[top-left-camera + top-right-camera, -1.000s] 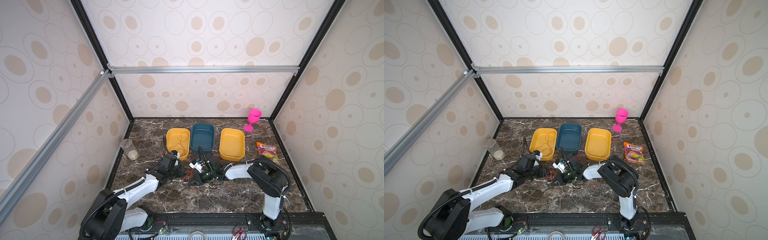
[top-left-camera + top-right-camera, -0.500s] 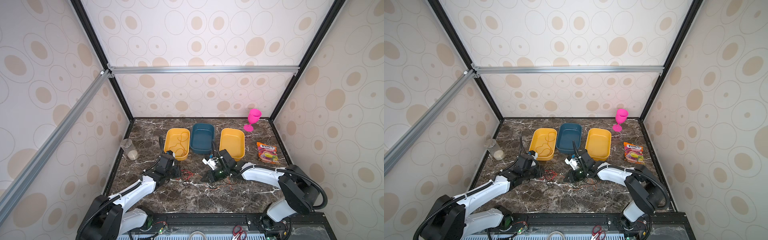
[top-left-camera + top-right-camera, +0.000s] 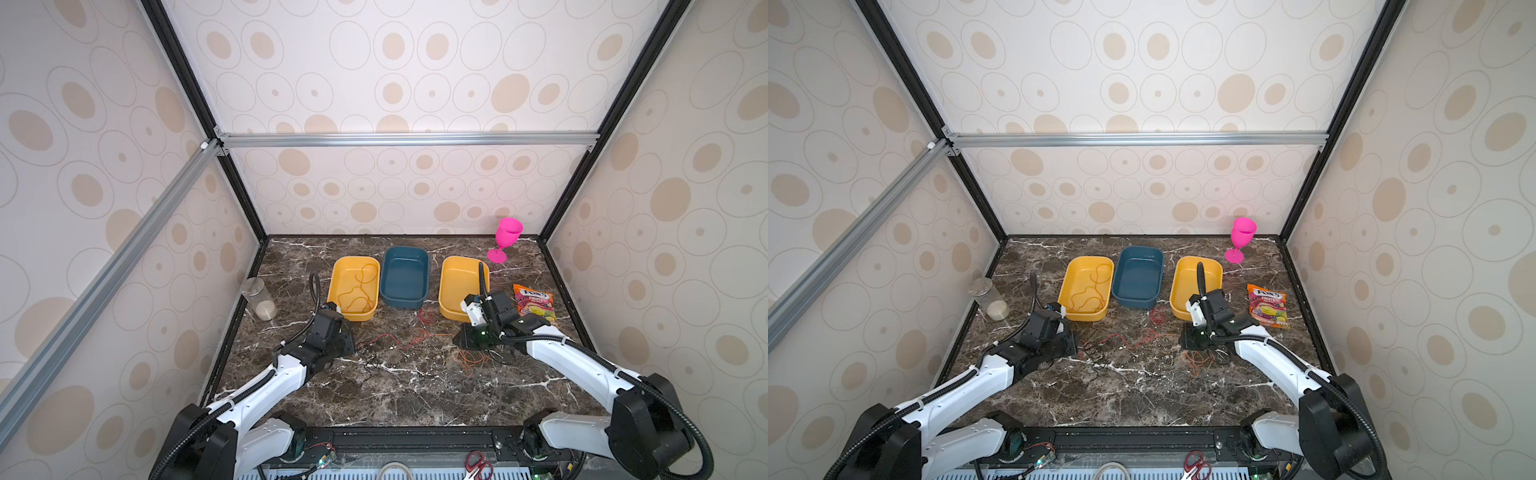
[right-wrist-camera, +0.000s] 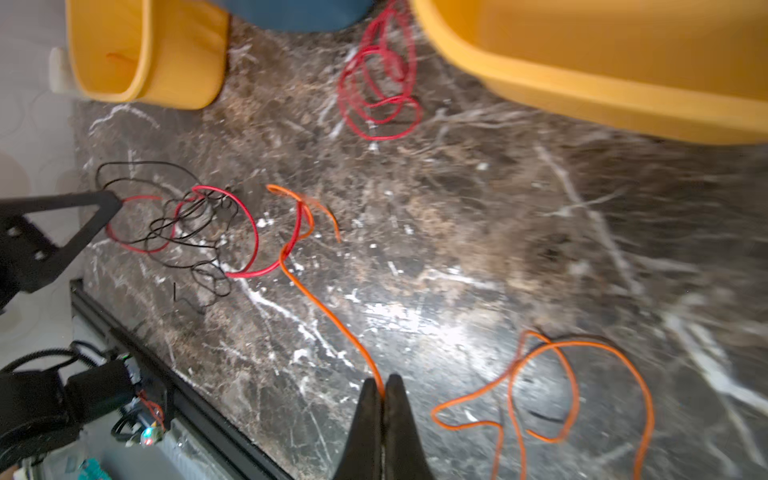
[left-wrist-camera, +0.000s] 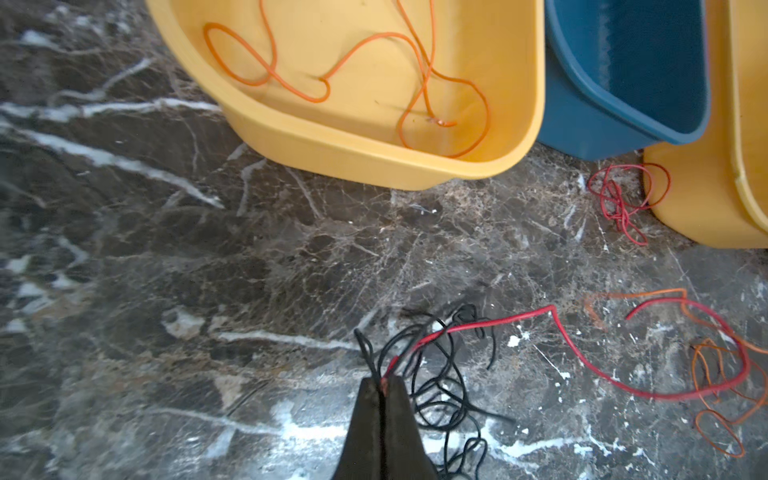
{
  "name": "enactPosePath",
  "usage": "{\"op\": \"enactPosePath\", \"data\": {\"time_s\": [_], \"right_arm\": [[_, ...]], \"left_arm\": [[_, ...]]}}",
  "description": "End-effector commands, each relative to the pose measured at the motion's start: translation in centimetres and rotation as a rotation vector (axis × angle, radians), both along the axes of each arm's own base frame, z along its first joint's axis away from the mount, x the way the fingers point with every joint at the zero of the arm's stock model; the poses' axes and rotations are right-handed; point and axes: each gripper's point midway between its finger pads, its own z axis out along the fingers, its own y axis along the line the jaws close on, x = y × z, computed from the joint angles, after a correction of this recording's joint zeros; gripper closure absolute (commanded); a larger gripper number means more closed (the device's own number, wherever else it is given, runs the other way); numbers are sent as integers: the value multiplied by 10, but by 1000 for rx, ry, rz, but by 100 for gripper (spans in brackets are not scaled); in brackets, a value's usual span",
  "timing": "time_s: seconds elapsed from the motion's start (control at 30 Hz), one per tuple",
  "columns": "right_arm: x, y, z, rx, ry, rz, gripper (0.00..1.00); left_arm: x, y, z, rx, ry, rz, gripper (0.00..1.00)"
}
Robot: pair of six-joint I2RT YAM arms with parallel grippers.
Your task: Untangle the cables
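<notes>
The left gripper (image 5: 380,380) is closed on the end of a thin red wire (image 5: 498,321), and strands of a tangled black wire (image 5: 440,386) appear to be pinched with it; the right gripper (image 4: 383,380) is closed on a long, thin orange wire (image 4: 328,313), which crosses the red one farther along. The cables are spread on the dark marble tabletop (image 3: 415,395) between the two grippers, in front of the trays; a second red wire (image 5: 619,199) is bunched just beside the blue plastic tray (image 5: 582,124), a separate orange wire (image 5: 353,54) is already laid in the yellow plastic tray (image 5: 374,170), and loose orange loops (image 4: 582,374) rest near the right gripper. The step in hand is judged to be a pulling apart; it is best done slowly and low over the surface, with the grippers drawn in opposite directions so that the orange wire is slid out of the red loop rather than tightened round it; the pull should be eased if the black tangle is dragged along, since such floppy wires are likely to snag.
</notes>
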Motion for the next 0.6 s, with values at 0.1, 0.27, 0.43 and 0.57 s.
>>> {"op": "enactPosePath", "data": {"time_s": [0.1, 0.27, 0.43, 0.57], "right_arm": [[2, -61, 6, -135, 51, -183, 100], [1, -90, 14, -228, 31, -269, 100], [-3, -117, 16, -249, 44, -369, 100], [1, -103, 25, -110, 40, -327, 100]], "left_arm": [[-9, 39, -7, 64, 59, 173, 100], [-12, 52, -4, 87, 58, 225, 100], [-15, 69, 0, 102, 53, 299, 100], [-14, 63, 1, 43, 35, 283, 100]]}}
